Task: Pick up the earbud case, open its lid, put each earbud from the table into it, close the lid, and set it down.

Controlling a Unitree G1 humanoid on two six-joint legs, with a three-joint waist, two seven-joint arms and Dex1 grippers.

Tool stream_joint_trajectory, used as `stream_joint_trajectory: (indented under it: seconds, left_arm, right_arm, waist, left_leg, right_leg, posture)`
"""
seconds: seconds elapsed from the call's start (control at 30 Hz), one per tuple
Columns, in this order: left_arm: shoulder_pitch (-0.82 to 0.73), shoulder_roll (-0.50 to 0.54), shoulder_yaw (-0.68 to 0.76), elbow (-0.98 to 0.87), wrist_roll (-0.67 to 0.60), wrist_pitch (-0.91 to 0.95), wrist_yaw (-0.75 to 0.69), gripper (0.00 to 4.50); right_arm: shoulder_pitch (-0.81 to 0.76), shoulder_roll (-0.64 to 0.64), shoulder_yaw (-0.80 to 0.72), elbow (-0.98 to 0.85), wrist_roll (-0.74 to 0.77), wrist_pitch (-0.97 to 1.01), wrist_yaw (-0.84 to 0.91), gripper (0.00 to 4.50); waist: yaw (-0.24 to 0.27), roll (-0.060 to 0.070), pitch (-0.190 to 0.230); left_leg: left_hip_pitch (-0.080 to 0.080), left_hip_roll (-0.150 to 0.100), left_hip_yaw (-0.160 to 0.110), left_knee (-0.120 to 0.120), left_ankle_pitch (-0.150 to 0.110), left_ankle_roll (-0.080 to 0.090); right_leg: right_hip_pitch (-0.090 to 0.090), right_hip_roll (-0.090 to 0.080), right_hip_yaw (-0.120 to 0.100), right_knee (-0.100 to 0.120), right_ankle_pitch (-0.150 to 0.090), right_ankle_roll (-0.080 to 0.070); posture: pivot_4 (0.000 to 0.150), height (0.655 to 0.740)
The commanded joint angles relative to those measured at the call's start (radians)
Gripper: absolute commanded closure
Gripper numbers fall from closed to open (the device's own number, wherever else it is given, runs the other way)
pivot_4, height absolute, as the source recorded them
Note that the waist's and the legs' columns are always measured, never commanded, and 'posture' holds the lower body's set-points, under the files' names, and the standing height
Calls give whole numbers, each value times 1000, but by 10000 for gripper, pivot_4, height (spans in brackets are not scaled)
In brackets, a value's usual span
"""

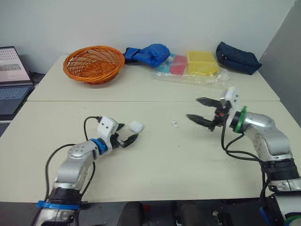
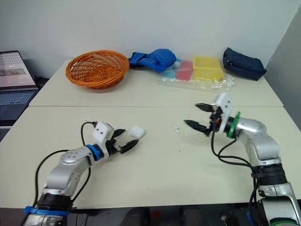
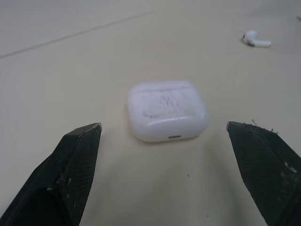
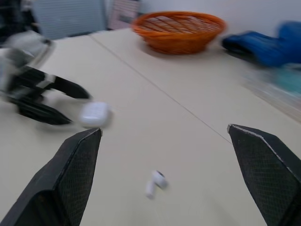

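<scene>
Left hand (image 1: 128,133) low over table (image 1: 155,165), fingers spread wide, gripping nothing. 1 case (image 1: 136,126) flat on table just ahead, betw. the tips, lid shut, clear of both fingers. 1 earbud (image 1: 174,124) on table right of case, apart from it. Right hand (image 1: 194,108) above table, spread wide, empty. Back row: 1 orange basket (image 1: 94,75), blue cloth (image 1: 153,54), clear bag (image 1: 188,77) w/ yellow, pink, teal items, 1 dark pouch (image 1: 237,57).
</scene>
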Motion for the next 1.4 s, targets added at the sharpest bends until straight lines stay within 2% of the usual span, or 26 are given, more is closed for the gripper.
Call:
stream_joint_trajectory:
  seconds: [0.03, 0.23, 0.53, 0.7, 0.87, 1.03, 1.07, 1.27, 1.33, 1.4]
  left_arm:
    - [-17, -1, 16, -10, 12, -34, 1, 465]
    - [-35, -32, 9, 41, 23, -17, 21, 465]
    - [-87, -117, -58, 53, 61, 22, 36, 465]
    - [-115, -148, -61, 98, 112, 6, 102, 465]
    - [-76, -152, -65, 63, 112, 14, 93, 465]
    - [-39, -121, -54, 36, 113, 15, 70, 15944]
    - [-42, -117, -50, 45, 114, 14, 67, 17009]
    - [-68, -113, -44, 61, 103, 17, 48, 17005]
    - [-106, -109, -35, 78, 110, -38, 43, 17005]
    - [-199, -67, -50, 111, 179, -242, 19, 17005]
  right_arm:
    - [10, -36, 20, -127, 60, 108, 48, 0]
    - [3, -97, 61, -234, 97, 223, 107, 0]
    - [-38, -107, 65, -218, 73, 242, 123, 0]
    - [-39, -118, 54, -218, 73, 242, 119, 0]
    - [-34, -127, 48, -227, 76, 244, 118, 0]
    - [-30, -135, 45, -227, 77, 242, 116, 0]
    - [-27, -138, 47, -227, 73, 238, 118, 0]
    - [-33, -134, 44, -214, 73, 234, 113, 0]
    - [-37, -131, 45, -203, 62, 221, 108, 0]
    - [-55, -112, 39, -186, 59, 224, 80, 0]
  waist:
    - [3, 0, 0]
    - [6, 0, 0]
    - [7, 0, 0]
    - [7, 0, 0]
    - [5, 0, 0]
    - [4, 0, 0]
    - [4, 0, 0]
    - [2, 0, 0]
    - [3, 0, 0]
    - [3, -1, 1]
  left_leg:
    - [0, 0, 0, 0, 0, 0]
    - [0, 0, -1, 1, 0, 0]
    - [0, -1, -1, 2, 0, 0]
    - [0, -2, -2, 2, 0, 0]
    - [1, -2, -2, 2, 0, 0]
    - [1, -1, -1, 1, 0, 0]
    - [1, -1, -1, 1, 0, 0]
    - [1, -1, -1, 1, 0, 0]
    - [1, -1, -1, 1, 0, 0]
    - [1, -2, -1, 1, 0, 0]
  right_leg:
    - [0, 0, 0, 0, 0, 0]
    - [1, -4, -1, 0, 0, 1]
    - [1, -4, -1, 0, 1, 2]
    - [1, -3, -1, 0, 1, 2]
    - [1, -2, -1, 0, 1, 2]
    - [1, -3, 0, 0, 1, 2]
    - [1, -3, 0, 0, 0, 1]
    - [1, -2, -1, 0, 0, 1]
    - [1, -2, -1, 0, 0, 1]
    - [1, -2, -1, 0, 0, 1]
  posture:
    - [1500, 7400]
    - [1500, 7400]
    - [1500, 7400]
    - [1500, 7400]
    - [1500, 7400]
    - [1500, 7400]
    - [1500, 7400]
    - [1500, 7400]
    - [1500, 7400]
    - [1500, 7400]
